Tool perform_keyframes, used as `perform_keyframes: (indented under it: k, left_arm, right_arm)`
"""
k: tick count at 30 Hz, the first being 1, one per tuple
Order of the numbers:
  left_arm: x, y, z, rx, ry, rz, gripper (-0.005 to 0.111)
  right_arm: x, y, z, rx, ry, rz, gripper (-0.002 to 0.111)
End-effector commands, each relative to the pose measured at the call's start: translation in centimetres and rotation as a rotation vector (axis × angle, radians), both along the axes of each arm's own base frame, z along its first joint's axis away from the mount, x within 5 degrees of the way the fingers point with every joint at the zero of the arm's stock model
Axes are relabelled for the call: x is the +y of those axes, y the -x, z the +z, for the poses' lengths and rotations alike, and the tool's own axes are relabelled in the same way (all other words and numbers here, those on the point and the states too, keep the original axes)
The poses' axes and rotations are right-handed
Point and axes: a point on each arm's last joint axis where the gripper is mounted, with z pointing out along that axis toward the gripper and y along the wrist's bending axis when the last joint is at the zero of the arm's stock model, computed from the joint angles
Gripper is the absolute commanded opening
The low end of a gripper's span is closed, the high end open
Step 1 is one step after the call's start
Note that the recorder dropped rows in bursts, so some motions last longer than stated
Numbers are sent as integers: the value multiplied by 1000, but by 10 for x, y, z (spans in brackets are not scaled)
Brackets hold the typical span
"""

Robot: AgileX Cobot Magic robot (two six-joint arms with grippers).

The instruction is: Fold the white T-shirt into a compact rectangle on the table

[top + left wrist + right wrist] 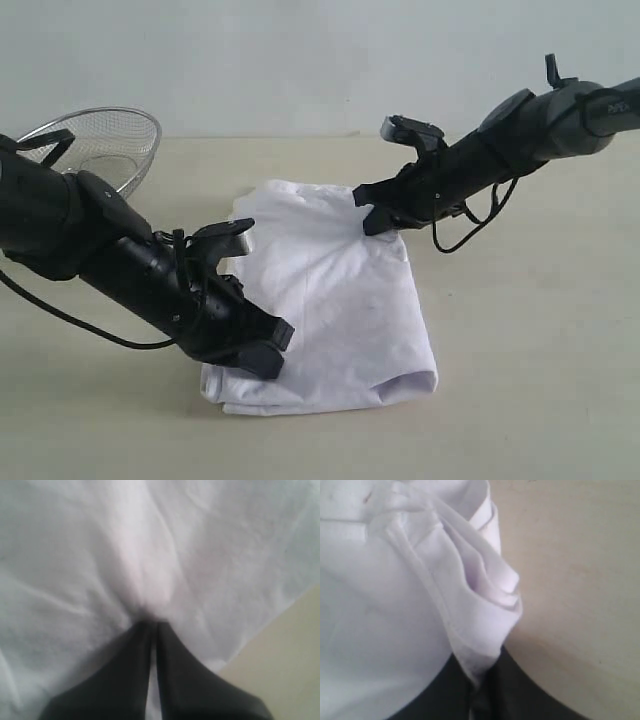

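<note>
The white T-shirt (pixel 335 290) lies partly folded in several layers in the middle of the table (pixel 520 340). At the shirt's near left corner, my left gripper (pixel 266 352) presses low, its jaws shut with cloth puckered at their tips (pixel 152 624). My right gripper (pixel 378 222) sits at the far right edge of the shirt. It is shut on a hemmed fold of stacked layers (pixel 481 677). The shirt (pixel 150 545) fills most of the left wrist view. In the right wrist view the layered edge of the shirt (pixel 485 580) rises from the jaws. No lettering or tag shows.
A silver wire-mesh basket (pixel 105 145) stands at the far left behind the left arm. Bare beige tabletop (pixel 580 580) extends to the right of the shirt and along the front edge. A black cable (pixel 470 235) loops under the right arm.
</note>
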Motion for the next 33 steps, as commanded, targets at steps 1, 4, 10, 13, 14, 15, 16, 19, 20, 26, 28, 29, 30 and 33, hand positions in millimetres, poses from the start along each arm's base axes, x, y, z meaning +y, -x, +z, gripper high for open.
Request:
perform_keyframes:
  k: [1, 4, 10, 13, 14, 15, 16, 19, 20, 26, 28, 29, 30, 33]
  left_arm:
    - [0, 4, 1, 0, -6, -28, 5]
    - [0, 3, 1, -4, -8, -29, 5]
    - [-3, -3, 23, -76, 34, -28, 5]
    - [-2, -5, 40, -145, 41, -23, 5]
    - [-1, -6, 45, -174, 34, -27, 5]
    - [0, -6, 49, -191, 31, -31, 5]
    - [0, -5, 52, -195, 32, -27, 5]
    - [1, -4, 57, -207, 34, -26, 5]
    - [1, -4, 58, -207, 35, -24, 5]
    - [3, -4, 57, -200, 14, -17, 5]
    - [3, -5, 57, -204, 13, -14, 5]
    - [3, -5, 57, -207, 11, -10, 5]
    - [3, -6, 57, -210, 10, -2, 5]
    - [4, -8, 57, -225, 5, 18, 5]
  right_arm:
    - [-5, -10, 2, -66, 68, 3, 0]
    - [-4, -19, 16, -101, 63, -10, 0]
    - [-12, -28, 29, -129, 186, 5, 0]
    - [-21, -30, 28, -130, 258, -15, 0]
    - [-24, -30, 28, -130, 267, -25, 0]
    - [-29, -31, 28, -128, 275, -35, 0]
    - [-33, -31, 28, -126, 275, -45, 0]
    - [-45, -32, 28, -122, 277, -69, 0]
    - [-49, -32, 28, -122, 277, -76, 0]
    - [-72, -41, 39, -166, 283, -133, 0]
    - [-78, -45, 49, -188, 279, -146, 0]
    - [-80, -48, 55, -207, 279, -152, 0]
    - [-84, -51, 61, -226, 280, -160, 0]
    - [-93, -59, 73, -267, 291, -173, 0]
